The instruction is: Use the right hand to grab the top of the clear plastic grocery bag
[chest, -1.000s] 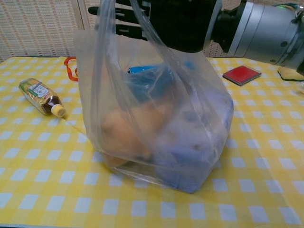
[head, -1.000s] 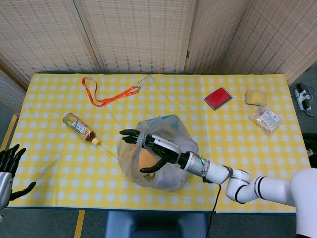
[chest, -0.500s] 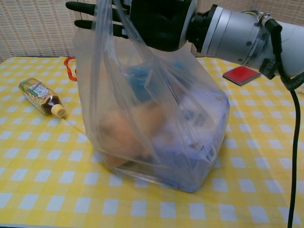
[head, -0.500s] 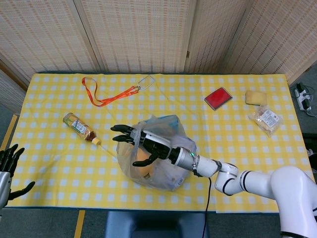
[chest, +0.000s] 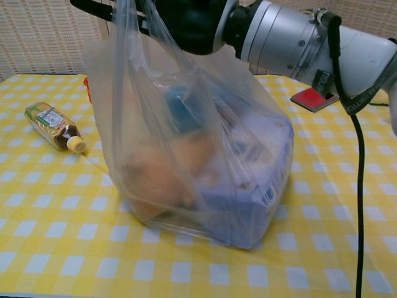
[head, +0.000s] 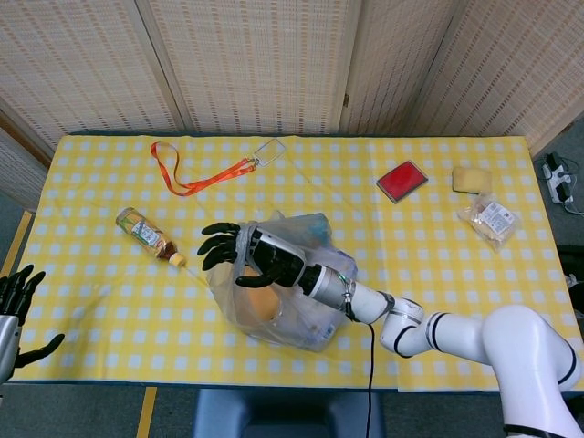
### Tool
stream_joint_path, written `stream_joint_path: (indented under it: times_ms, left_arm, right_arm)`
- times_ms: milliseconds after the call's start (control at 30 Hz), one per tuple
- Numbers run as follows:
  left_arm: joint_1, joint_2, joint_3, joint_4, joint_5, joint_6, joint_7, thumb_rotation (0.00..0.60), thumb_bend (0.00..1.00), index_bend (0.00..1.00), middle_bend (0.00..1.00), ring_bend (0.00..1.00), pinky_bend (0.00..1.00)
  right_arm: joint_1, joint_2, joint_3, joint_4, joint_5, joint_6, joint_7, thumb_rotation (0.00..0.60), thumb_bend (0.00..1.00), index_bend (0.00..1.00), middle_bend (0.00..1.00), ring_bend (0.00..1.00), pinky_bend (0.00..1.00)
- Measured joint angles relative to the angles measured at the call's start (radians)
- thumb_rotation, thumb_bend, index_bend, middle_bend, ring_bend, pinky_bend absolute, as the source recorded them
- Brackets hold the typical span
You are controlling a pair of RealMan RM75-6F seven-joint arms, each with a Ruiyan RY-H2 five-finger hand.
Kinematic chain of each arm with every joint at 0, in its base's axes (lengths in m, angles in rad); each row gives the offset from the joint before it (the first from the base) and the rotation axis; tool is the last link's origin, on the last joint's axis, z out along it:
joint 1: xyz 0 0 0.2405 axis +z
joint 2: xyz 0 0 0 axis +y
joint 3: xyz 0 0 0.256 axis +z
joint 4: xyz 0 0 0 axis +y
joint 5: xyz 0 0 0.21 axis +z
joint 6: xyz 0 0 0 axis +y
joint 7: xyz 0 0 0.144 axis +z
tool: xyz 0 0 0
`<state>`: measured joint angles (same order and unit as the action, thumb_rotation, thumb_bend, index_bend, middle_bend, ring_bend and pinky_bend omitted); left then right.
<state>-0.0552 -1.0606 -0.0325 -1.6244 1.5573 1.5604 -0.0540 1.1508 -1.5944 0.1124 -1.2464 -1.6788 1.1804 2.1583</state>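
Note:
The clear plastic grocery bag (head: 290,306) (chest: 192,155) stands on the yellow checked table near the front edge, with orange, blue and boxed goods inside. My right hand (head: 248,258) (chest: 177,18) is black and hovers at the bag's top. The bag's handle strips rise up and drape across the hand. Its fingers (head: 216,251) stretch out spread towards the left, not closed on the plastic; the thumb points left. My left hand (head: 15,306) is at the front left corner beside the table, fingers apart, holding nothing.
A tea bottle (head: 146,234) (chest: 54,126) lies left of the bag. An orange lanyard (head: 187,178) with a clear card holder (head: 269,150) lies at the back. A red box (head: 401,180) (chest: 315,98), a yellow sponge (head: 472,179) and a wrapped snack (head: 491,219) lie at the right.
My right hand has slid left and further across the bag's top, dragging the handles and leaning the bag leftward. The left hand has stayed still.

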Motion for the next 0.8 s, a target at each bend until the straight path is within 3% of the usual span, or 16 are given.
stream_joint_path:
  times_ms: [167,200,233,300,367,567,800]
  left_arm:
    - [0.003,0.002,0.0,0.001,0.004,0.007,-0.004,0.6,0.21,0.02,0.03,0.0,0.0]
    - [0.003,0.002,0.0,0.001,0.003,0.007,-0.005,0.6,0.21,0.02,0.03,0.0,0.0]
    - [0.003,0.003,0.0,0.0,0.003,0.007,-0.005,0.6,0.21,0.02,0.03,0.0,0.0]
    - [0.002,0.003,-0.001,0.0,0.001,0.005,-0.004,0.6,0.21,0.02,0.03,0.0,0.0]
    - [0.002,0.004,-0.002,0.0,-0.001,0.004,-0.003,0.6,0.21,0.03,0.03,0.0,0.0]
    - [0.005,0.002,0.003,0.002,0.007,0.008,-0.003,0.6,0.21,0.03,0.03,0.0,0.0]
    - [0.007,0.002,0.002,-0.001,0.011,0.014,0.001,0.6,0.21,0.04,0.03,0.0,0.0]
  right_arm:
    - [0.004,-0.009,0.014,-0.005,0.032,-0.018,0.038,0.6,0.26,0.41,0.5,0.48,0.42]
    - [0.003,-0.011,0.018,-0.007,0.041,-0.021,0.041,0.6,0.3,0.44,0.52,0.5,0.44]
    - [0.002,-0.013,0.022,-0.009,0.049,-0.025,0.044,0.6,0.37,0.47,0.54,0.52,0.46]
    - [0.0,-0.015,0.032,-0.015,0.068,-0.036,0.045,0.6,0.61,0.56,0.61,0.58,0.53]
    - [-0.001,-0.013,0.044,-0.024,0.083,-0.051,0.04,0.6,0.69,0.62,0.66,0.63,0.58]
    - [-0.005,0.004,0.056,-0.049,0.085,-0.064,0.045,0.6,0.7,0.7,0.76,0.73,0.68]
    - [-0.015,0.031,0.059,-0.086,0.077,-0.061,0.044,0.6,0.71,0.67,0.78,0.8,0.77]
